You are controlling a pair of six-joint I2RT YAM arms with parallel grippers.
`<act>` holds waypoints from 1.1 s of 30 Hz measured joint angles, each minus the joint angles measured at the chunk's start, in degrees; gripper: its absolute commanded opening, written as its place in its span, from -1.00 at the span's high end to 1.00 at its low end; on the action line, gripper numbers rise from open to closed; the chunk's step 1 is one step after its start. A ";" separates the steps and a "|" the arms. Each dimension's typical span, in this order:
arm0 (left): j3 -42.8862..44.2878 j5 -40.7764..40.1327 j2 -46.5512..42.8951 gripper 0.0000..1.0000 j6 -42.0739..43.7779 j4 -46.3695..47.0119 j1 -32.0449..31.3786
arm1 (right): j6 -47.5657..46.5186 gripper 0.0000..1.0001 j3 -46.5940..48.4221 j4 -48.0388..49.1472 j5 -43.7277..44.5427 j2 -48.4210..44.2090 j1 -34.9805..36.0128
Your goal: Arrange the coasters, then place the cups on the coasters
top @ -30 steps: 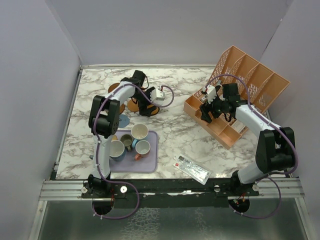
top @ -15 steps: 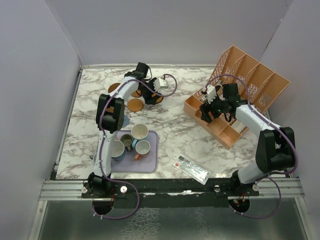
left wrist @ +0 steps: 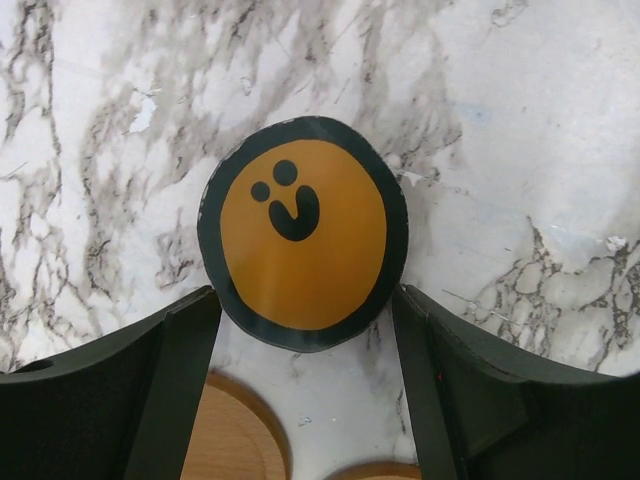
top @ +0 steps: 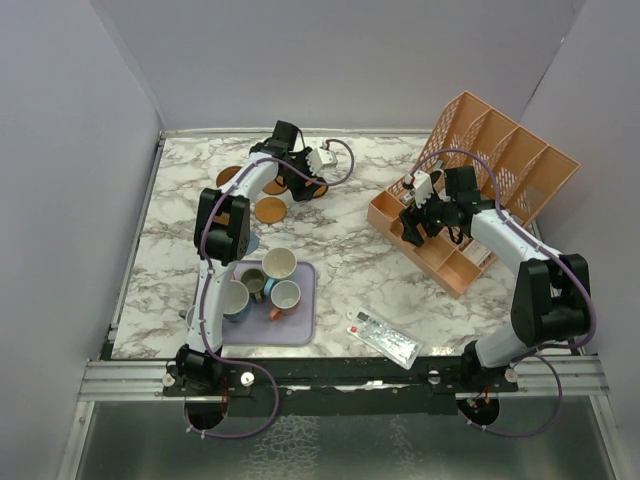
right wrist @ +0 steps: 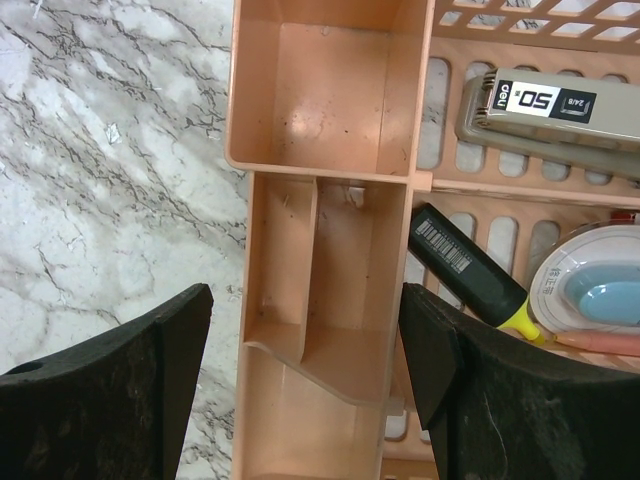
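An orange coaster with a black rim and a face mark [left wrist: 302, 232] lies flat on the marble. My left gripper [left wrist: 306, 295] points down over it, and both fingertips [left wrist: 205, 310] touch its near sides. Two tan coasters [left wrist: 235, 440] peek out below it. From above, the left gripper [top: 303, 183] is at the far centre. A tan coaster [top: 270, 209], a brown one [top: 228, 176] and a grey-blue one [top: 248, 240] lie near it. Several cups [top: 279, 263] stand on the lavender tray [top: 300, 325]. My right gripper [right wrist: 305, 290] hangs open over the organiser, holding nothing.
The orange slotted organiser [top: 480, 170] fills the right side and holds a stapler [right wrist: 545, 110], a marker [right wrist: 465, 265] and a tape dispenser [right wrist: 590, 290]. A flat packet [top: 384, 338] lies near the front edge.
My left gripper has swung from over the middle coasters toward the far edge, and its jaws have narrowed onto the marked orange coaster. The right arm has stayed still.
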 measured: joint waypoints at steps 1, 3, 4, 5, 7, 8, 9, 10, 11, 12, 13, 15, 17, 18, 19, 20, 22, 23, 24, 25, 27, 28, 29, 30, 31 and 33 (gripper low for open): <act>0.02 -0.33 0.04 -0.45 -0.28 0.46 0.04 | 0.00 -0.50 0.00 -0.09 0.00 0.00 0.00; 0.07 -1.22 0.13 -0.46 -1.07 1.55 0.20 | 0.00 -0.50 0.00 -0.22 0.00 0.00 0.00; 0.11 -1.49 0.17 -0.47 -1.36 1.95 0.28 | 0.00 -0.50 0.00 -0.31 0.00 -0.02 0.00; 0.09 -1.73 0.22 -0.48 -1.57 2.34 0.37 | 0.00 -0.50 0.00 -0.46 0.00 -0.02 0.00; 0.11 -1.97 0.26 -0.52 -1.95 2.93 0.57 | 0.00 -0.50 0.00 -0.59 0.00 0.00 0.00; 0.09 -2.01 0.26 -0.54 -2.16 3.10 0.63 | 0.00 -0.50 0.00 -0.63 0.00 -0.02 0.00; 0.09 -2.01 0.26 -0.56 -2.34 3.23 0.70 | 0.00 -0.50 0.00 -0.66 0.00 -0.02 0.00; 0.09 -1.99 0.26 -0.58 -2.47 3.37 0.74 | 0.00 -0.50 0.00 -0.66 0.00 0.00 0.00; 0.09 -1.97 0.26 -0.60 -2.58 3.48 0.79 | 0.00 -0.50 0.00 -0.66 0.00 -0.02 0.00; 0.09 -1.95 0.26 -0.63 -2.73 3.58 0.83 | 0.00 -0.50 0.00 -0.66 0.00 0.00 0.00; 0.09 -1.88 0.26 -0.65 -2.84 3.65 0.85 | 0.00 -0.50 0.00 -0.66 0.00 0.00 0.00; -0.02 -1.51 0.26 -0.69 -3.10 3.91 0.85 | 0.00 -0.50 0.02 -0.68 0.00 -0.02 0.00; -0.44 -0.74 0.07 -0.73 -3.30 4.24 0.92 | 0.00 -0.50 0.04 -0.72 -0.02 -0.02 0.00; -0.98 -0.37 -0.28 -0.75 -3.39 4.35 1.01 | 0.00 -0.50 0.04 -0.76 0.00 0.00 0.00; -2.03 0.02 -0.92 -0.77 -3.39 4.39 1.07 | 0.00 -0.50 0.04 -0.76 -0.02 -0.02 0.00; -3.30 0.52 -1.70 -0.79 -3.39 4.22 1.11 | 0.00 -0.50 0.04 -0.79 -0.02 0.00 0.00; -5.95 1.22 -3.54 -0.80 -3.30 3.93 1.11 | 0.02 -0.50 0.07 -0.81 -0.02 0.00 0.00; -7.65 1.68 -4.81 -0.81 -3.15 3.74 1.14 | 0.00 -0.50 0.07 -0.83 -0.02 0.00 0.00; -9.25 1.99 -6.14 -0.81 -2.99 3.58 1.25 | 0.00 -0.50 0.09 -0.85 -0.02 -0.02 0.00; -11.08 2.19 -7.72 -0.81 -2.84 3.52 1.38 | 0.00 -0.50 0.15 -0.87 -0.02 -0.02 0.00; -15.32 2.51 -11.80 -0.81 -2.49 3.32 1.55 | 0.00 -0.50 0.24 -0.90 -0.04 -0.02 0.00; -17.09 2.58 -13.68 -0.81 -2.38 3.17 1.75 | 0.00 -0.50 0.31 -0.90 -0.07 -0.02 0.00; -19.06 2.60 -15.85 -0.81 -2.23 3.10 2.08 | 0.00 -0.50 0.37 -0.92 -0.09 -0.02 0.00; -21.24 2.56 -18.21 -0.80 -1.97 3.17 2.58 | 0.00 -0.50 0.44 -0.92 -0.13 -0.02 0.00; -22.14 2.56 -19.02 -0.78 -1.62 3.28 2.84 | 0.02 -0.50 0.50 -0.94 -0.17 -0.02 0.00; -27.52 2.40 -24.39 -0.74 -1.07 3.43 4.74 | 0.02 -0.50 0.61 -0.96 -0.33 -0.02 0.00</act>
